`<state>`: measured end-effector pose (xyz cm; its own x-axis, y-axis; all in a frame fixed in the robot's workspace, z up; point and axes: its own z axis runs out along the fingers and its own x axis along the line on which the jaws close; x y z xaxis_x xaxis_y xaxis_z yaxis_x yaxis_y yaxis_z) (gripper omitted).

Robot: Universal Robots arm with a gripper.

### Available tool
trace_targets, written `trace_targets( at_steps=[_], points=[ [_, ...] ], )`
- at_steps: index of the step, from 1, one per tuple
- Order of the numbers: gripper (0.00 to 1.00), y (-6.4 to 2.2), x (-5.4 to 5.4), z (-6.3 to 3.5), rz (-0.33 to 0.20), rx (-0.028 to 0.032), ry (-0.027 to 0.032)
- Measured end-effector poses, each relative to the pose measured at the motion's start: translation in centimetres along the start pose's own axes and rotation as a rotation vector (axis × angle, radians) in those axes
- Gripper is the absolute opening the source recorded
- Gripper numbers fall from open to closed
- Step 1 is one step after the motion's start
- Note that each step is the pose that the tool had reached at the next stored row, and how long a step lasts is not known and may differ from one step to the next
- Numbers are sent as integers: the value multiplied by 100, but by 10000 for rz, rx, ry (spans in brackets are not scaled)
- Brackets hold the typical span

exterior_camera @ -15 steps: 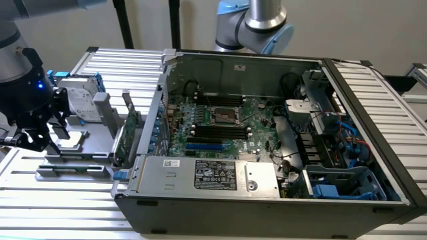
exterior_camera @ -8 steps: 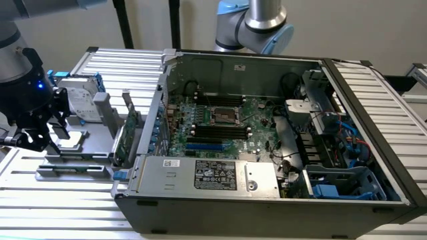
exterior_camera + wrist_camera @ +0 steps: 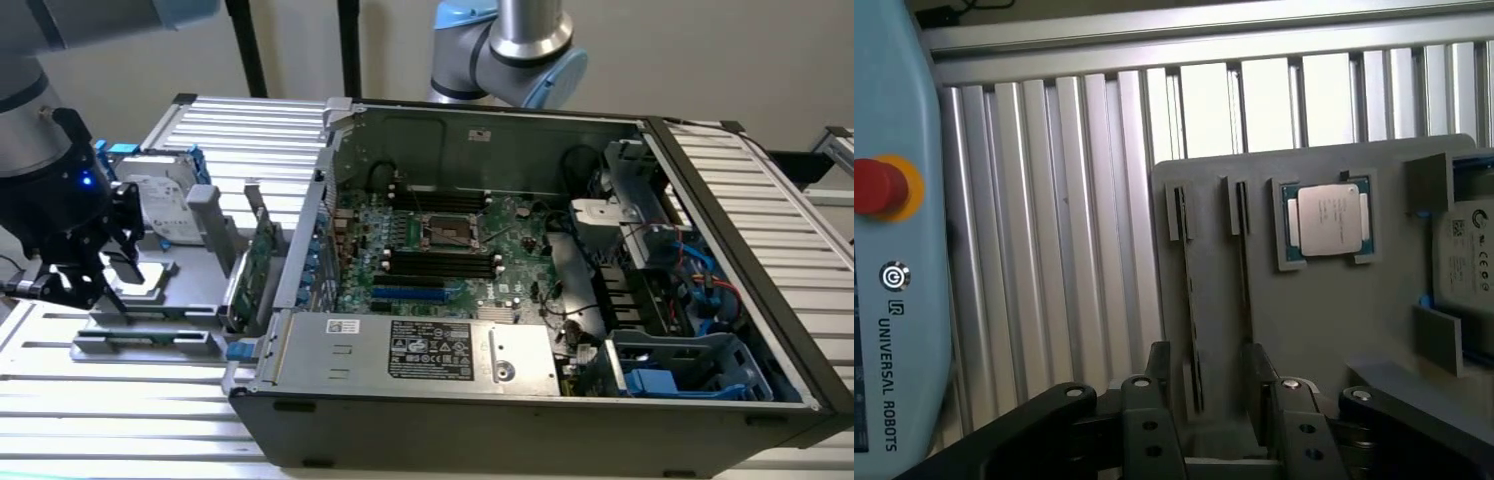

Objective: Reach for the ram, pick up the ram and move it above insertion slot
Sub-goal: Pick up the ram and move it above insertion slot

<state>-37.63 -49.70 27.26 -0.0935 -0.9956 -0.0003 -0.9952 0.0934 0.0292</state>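
Pincer (image 3: 1209, 400) wide apart, holding nothing. Its fingers (image 3: 1159, 385) straddle the ram (image 3: 1192, 320); can't tell if they touch it. Ram is seen edge-on as a thin dark strip, standing in a slot of the gray holder (image 3: 1324, 330), w/ a 2nd similar stick (image 3: 1244, 260) just beside. Holder also carries a processor chip (image 3: 1329, 220) & a hard drive (image 3: 1464, 260). Open PC case (image 3: 534, 400) sits beside holder, on exterior view's right.
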Motion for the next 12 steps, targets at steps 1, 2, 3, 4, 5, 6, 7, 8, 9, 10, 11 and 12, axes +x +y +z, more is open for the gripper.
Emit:
trace_targets(
  at_steps=[1, 2, 3, 4, 5, 6, 7, 8, 9, 10, 11, 12],
  points=[
    [42, -1, 0, 18, -1, 5, -1],
    [42, -1, 1, 36, -1, 8, -1],
    [42, -2, 1, 54, -1, 12, -1],
    [42, -2, 1, 73, -3, 16, -1],
    [42, -3, 1, 91, -8, 18, -1],
    [42, -3, 1, 109, -13, 20, -1],
    [42, -4, 1, 127, -18, 21, -1],
    [42, -5, 1, 146, -24, 24, -2],
    [42, -5, 2, 164, -29, 26, -2],
    [42, -6, 2, 182, -35, 29, -2],
    [42, -6, 3, 200, -42, 30, -2],
    [42, -6, 3, 217, -48, 32, -1]
  ],
)
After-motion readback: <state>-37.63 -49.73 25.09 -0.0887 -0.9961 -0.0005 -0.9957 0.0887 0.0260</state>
